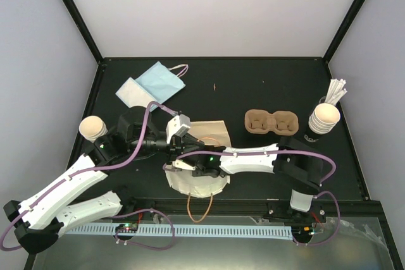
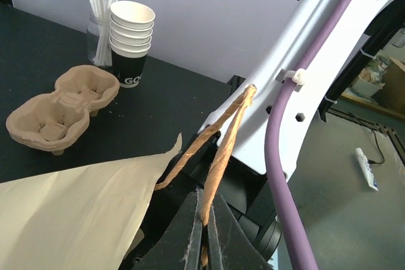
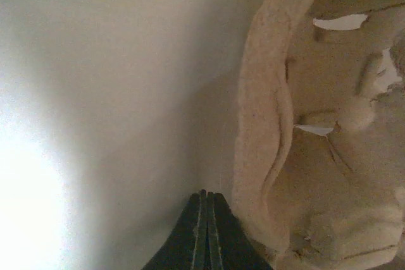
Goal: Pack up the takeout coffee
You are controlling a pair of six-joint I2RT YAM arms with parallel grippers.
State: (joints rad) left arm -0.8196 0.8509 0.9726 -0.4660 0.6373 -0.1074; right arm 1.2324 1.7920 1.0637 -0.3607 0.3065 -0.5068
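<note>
The takeout coffee (image 1: 93, 128), a small cream paper cup, stands alone at the table's left edge beside my left arm's elbow, far from both grippers. A cream paper bag (image 1: 196, 184) stands open at the near middle. My left gripper (image 2: 204, 219) is shut on one of its brown twisted handles (image 2: 228, 137), holding it up. My right arm (image 1: 247, 158) reaches into the bag from the right. In the right wrist view its gripper (image 3: 207, 197) is shut with nothing between the fingers, close to the pale bag wall (image 3: 114, 93) and a brown pulp piece (image 3: 316, 156).
A brown pulp two-cup carrier (image 1: 271, 121) lies right of the bag. Right of it stands a nested stack of cups (image 1: 324, 118) with white sticks (image 1: 336, 90). A blue and white packet (image 1: 152, 83) lies at the back left. The bag's other handle (image 1: 202, 210) hangs toward the near edge.
</note>
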